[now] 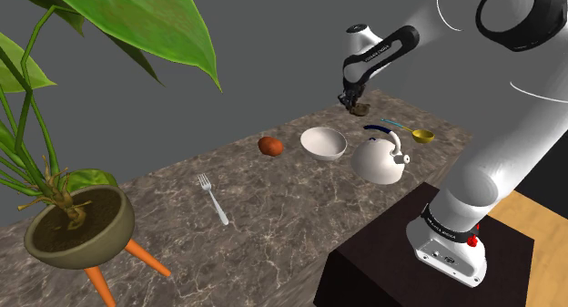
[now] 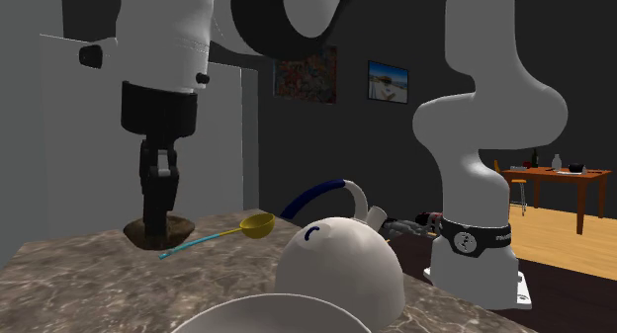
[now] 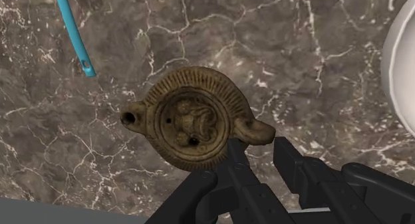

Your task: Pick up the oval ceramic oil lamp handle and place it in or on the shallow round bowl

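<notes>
A brown oval oil lamp (image 3: 189,119) with a ribbed rim and a small loop handle (image 3: 256,131) sits near the far edge of the marbled counter (image 1: 273,196). My black gripper (image 3: 261,149) is shut on the lamp, with one finger on each side of the handle. In the shoulder view the gripper (image 1: 351,99) points down onto the lamp (image 1: 360,107). In the second exterior view the lamp (image 2: 158,232) sits low at the counter under the fingers (image 2: 155,214). The shallow white bowl (image 1: 323,143) stands nearer the stand than the lamp.
A white kettle (image 1: 378,159) with a blue handle stands beside the bowl. A yellow spoon (image 1: 421,134) with a blue handle (image 3: 73,33) lies close to the lamp. Further along the counter are an orange-brown ball (image 1: 270,146), a fork (image 1: 213,199) and a potted plant (image 1: 77,228).
</notes>
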Controlling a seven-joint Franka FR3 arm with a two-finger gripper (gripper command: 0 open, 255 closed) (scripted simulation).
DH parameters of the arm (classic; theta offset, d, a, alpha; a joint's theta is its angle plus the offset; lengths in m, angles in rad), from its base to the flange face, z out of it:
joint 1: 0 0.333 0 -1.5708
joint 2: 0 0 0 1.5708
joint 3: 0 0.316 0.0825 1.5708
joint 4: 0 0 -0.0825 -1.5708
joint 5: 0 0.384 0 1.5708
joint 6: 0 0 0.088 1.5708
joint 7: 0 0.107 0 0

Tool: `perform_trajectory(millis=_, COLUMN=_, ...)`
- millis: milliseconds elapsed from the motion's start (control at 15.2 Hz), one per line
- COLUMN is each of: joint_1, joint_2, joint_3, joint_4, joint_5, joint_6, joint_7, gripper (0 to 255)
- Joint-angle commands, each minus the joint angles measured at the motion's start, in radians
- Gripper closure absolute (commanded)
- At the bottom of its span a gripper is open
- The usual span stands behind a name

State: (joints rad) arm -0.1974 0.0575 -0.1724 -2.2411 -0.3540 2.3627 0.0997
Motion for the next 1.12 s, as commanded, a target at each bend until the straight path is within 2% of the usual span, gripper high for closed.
perform_trajectory(millis=0, joint_1=0.0, joint_2=-0.019, joint_3=0.001, joint_4=0.007, joint_5=0.004, joint_6=-0.025, joint_7=-0.009, gripper=255)
perform_trajectory(millis=330, joint_1=0.003, joint_2=-0.055, joint_3=0.003, joint_4=0.034, joint_5=0.015, joint_6=-0.087, joint_7=-0.028, gripper=255)
perform_trajectory(millis=1056, joint_1=0.139, joint_2=-0.136, joint_3=0.151, joint_4=-0.005, joint_5=0.022, joint_6=-0.203, joint_7=0.23, gripper=255)
